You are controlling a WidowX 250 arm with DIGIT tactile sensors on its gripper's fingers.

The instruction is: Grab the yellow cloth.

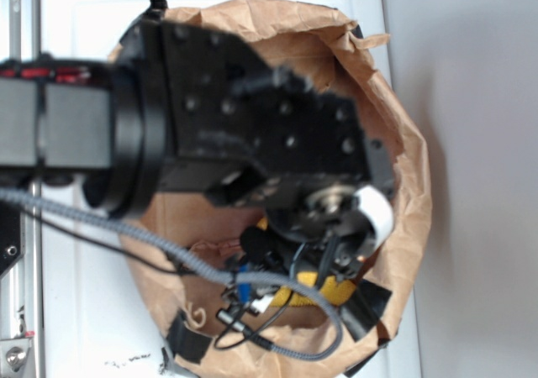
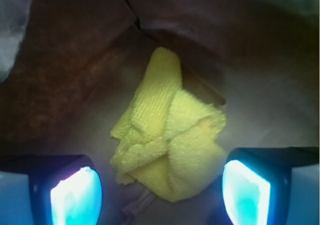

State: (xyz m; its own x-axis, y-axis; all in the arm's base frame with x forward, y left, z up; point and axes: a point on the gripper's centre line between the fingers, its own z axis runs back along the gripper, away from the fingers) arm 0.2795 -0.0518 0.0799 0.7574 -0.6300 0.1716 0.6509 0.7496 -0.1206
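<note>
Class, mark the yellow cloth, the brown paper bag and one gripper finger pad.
yellow cloth (image 2: 170, 145), wrist view: middle of its folds.
brown paper bag (image 1: 412, 185), exterior view: right wall.
gripper finger pads (image 2: 246, 194), wrist view: right pad's glowing face.

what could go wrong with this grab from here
The yellow cloth lies bunched between the open gripper pads, so closing may pinch only a top fold and let it slip. It sits inside a crumpled brown paper bag, whose wall the fingers might snag.
</note>
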